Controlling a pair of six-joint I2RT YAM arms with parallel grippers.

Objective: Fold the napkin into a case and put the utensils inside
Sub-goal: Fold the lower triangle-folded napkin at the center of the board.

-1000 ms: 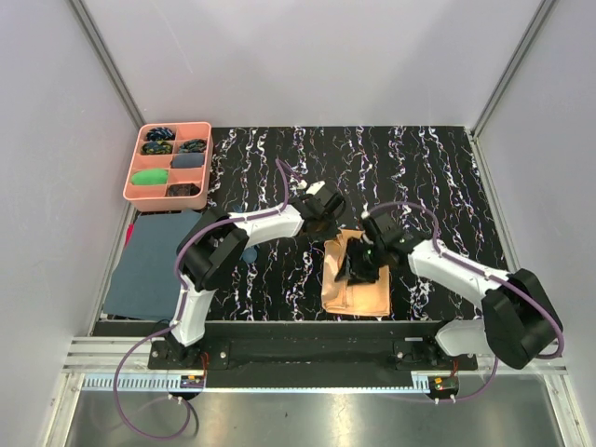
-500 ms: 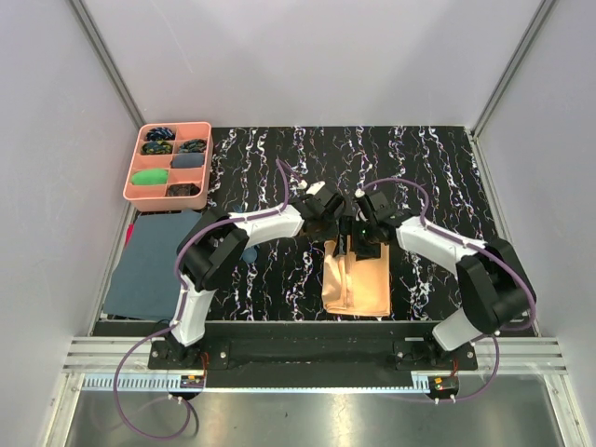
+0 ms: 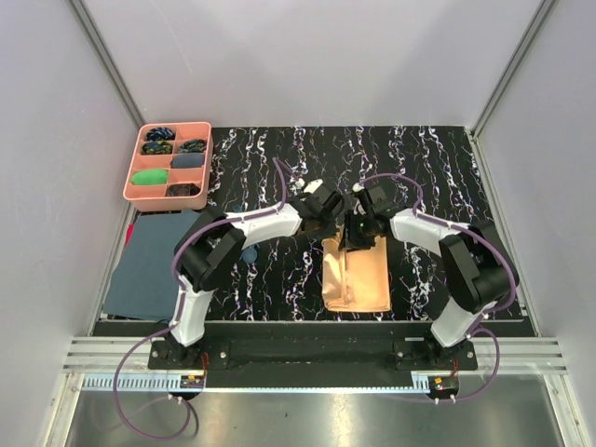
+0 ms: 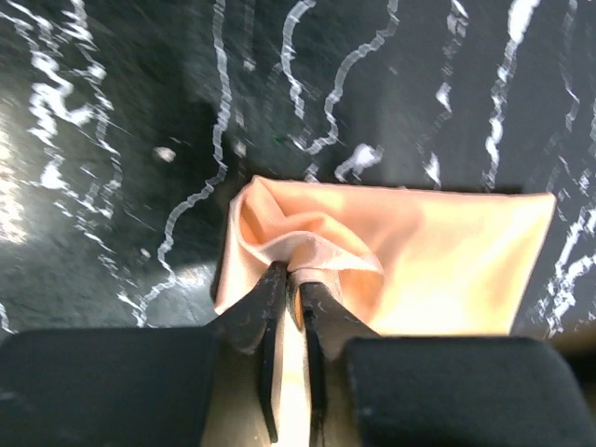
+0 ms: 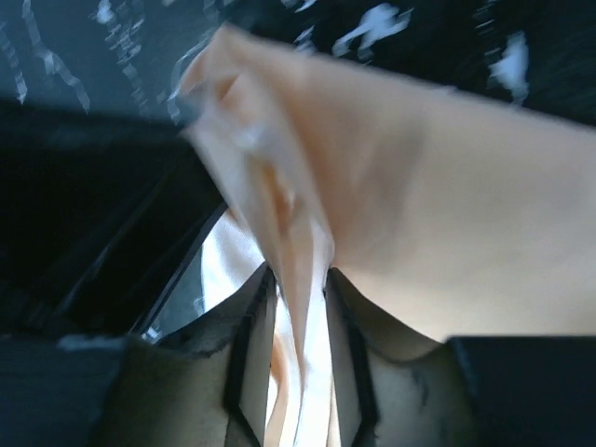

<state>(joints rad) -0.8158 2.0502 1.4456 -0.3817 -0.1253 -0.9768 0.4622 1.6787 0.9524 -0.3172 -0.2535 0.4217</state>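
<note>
Peach napkin [image 3: 358, 279]: cloth, smooth, satiny sheen. Tabletop [image 3: 419, 168] under napkin: black with white veins, slightly glossy. Well left of napkin: blue-grey cloth sheet [image 3: 149, 265], matt; pink tray [image 3: 163, 203], smooth plastic.

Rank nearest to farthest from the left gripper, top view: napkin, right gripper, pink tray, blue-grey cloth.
1. napkin: pinched in the left gripper, table centre.
2. right gripper: just to its right, at the same napkin edge.
3. pink tray, far left, and blue-grey cloth, near left: too close to call.
</note>
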